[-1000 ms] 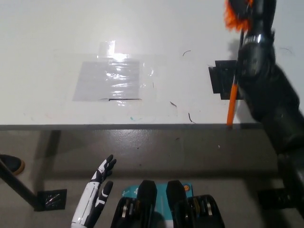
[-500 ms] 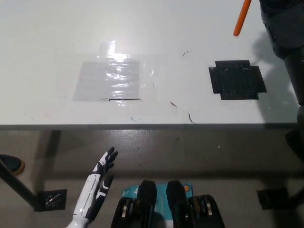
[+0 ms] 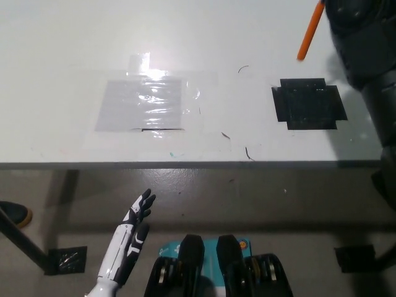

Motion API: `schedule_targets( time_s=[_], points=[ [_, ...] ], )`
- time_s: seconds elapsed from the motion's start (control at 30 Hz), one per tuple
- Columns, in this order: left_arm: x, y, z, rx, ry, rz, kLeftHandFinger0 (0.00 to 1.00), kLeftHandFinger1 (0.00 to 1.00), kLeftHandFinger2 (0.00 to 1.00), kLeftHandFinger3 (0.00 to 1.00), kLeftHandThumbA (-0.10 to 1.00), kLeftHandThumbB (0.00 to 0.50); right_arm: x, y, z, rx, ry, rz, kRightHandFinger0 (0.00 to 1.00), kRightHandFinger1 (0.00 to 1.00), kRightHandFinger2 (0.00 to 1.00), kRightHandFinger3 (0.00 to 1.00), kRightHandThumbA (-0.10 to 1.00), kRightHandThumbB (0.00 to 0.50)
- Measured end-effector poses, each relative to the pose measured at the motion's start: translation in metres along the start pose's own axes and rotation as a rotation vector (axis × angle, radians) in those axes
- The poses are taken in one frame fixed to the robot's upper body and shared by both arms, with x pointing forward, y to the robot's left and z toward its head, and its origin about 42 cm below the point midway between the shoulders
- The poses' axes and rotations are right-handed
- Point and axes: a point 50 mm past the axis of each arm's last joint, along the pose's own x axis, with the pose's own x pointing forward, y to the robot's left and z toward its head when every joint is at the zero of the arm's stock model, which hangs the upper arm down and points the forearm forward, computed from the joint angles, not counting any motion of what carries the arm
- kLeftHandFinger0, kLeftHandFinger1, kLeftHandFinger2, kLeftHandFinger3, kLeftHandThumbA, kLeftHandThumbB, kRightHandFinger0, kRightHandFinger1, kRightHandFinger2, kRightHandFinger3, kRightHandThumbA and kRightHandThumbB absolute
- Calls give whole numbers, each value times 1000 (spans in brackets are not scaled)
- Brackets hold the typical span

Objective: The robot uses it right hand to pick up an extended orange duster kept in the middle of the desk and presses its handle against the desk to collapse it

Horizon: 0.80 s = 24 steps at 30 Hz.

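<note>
Only the orange handle of the duster (image 3: 310, 31) shows, slanting down-left from the top right corner, its lower end hanging free over the white desk (image 3: 74, 49). Its fluffy head is out of frame. My black right hand (image 3: 354, 21) and arm fill the top right edge beside the handle and hold the duster up; the grip itself is cut off by the picture's edge. My white left hand (image 3: 132, 238) rests low at the lower left, in front of the desk edge, fingers apart and holding nothing.
A black square patch (image 3: 309, 103) lies on the desk below the handle's end. A clear taped plastic sheet (image 3: 145, 104) sits left of centre. The desk's front edge runs across the middle. A shoe (image 3: 15, 213) shows on the floor at left.
The duster stood with its handle tip at the desk's front edge a second ago. The right arm has lifted it up and away, and only the handle's end now shows at the top right.
</note>
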Motion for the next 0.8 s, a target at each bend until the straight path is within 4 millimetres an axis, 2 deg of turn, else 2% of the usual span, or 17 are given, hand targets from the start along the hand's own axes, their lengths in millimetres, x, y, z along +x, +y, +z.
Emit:
schedule_targets(
  time_s=[0.1,0.17,0.27,0.3,0.33,0.37,0.43,0.5,0.57,0.63,0.8],
  points=[
    [0,0,0,-3,0,1,1000,1000,1000,1000,1000,84,-17,3,-12,-11,45,10,0,3,554,718,-100,0],
    [0,-1,0,-6,-1,2,1000,1000,1000,1000,1000,70,-25,5,-18,-14,77,12,0,0,512,680,-100,3],
    [1,-1,1,-11,-2,3,1000,1000,1000,1000,1000,58,-39,8,-28,-24,135,21,0,5,520,678,-100,2],
    [2,-1,1,-12,-4,3,1000,1000,1000,1000,1000,47,-46,9,-33,-28,159,26,34,70,550,664,-100,10],
    [2,-1,1,-13,-5,3,1000,1000,1000,1000,1000,51,-51,11,-36,-31,176,32,70,94,526,610,-36,6],
    [2,-1,1,-14,-5,3,1000,1000,1000,1000,1000,49,-55,11,-38,-35,191,36,3,75,492,563,-20,0],
    [2,-1,1,-16,-5,3,1000,1000,1000,1000,1000,49,-66,13,-45,-45,223,49,0,28,449,542,-35,0],
    [2,-1,1,-16,-5,3,1000,1000,1000,1000,1000,48,-74,14,-49,-50,244,58,0,11,456,570,-38,0],
    [2,-1,1,-17,-6,3,1000,1000,1000,1000,1000,45,-78,15,-51,-50,260,61,0,17,512,647,-97,4],
    [3,-1,1,-20,-7,3,1000,1000,1000,1000,1000,49,-82,16,-52,-53,265,67,0,41,553,692,-100,6],
    [4,-1,2,-23,-10,4,1000,1000,1000,1000,1000,57,-91,18,-53,-64,261,82,0,45,547,697,-26,0]
  ],
)
